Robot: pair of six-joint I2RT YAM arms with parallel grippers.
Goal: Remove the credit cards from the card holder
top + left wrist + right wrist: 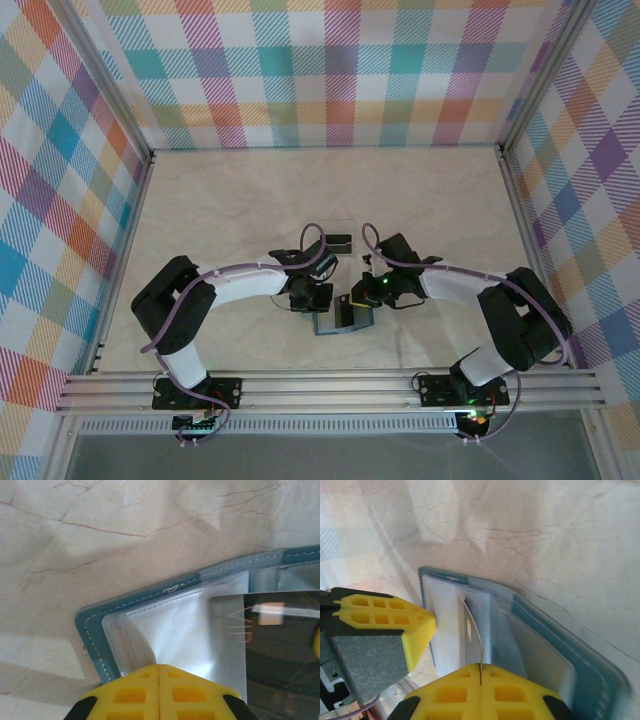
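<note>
Pinching a thin dark card by its near edge, the right fingers are closed on it, and the card stands edge-up out of the open teal card holder. The holder lies flat on the table, just in front of the two arms. The left fingers are pressed together with their tip on the holder's clear inner pocket. I cannot tell whether they pinch the sleeve or only pin it down.

The card looks light, stiff and slick, so a grip on the exposed short edge and a straight pull along the pocket should suit. The holder is soft and light and would likely drag along unless held.

There is one holder and one card in hand. Small dark shapes farther back may be cards but are too small to count.
</note>
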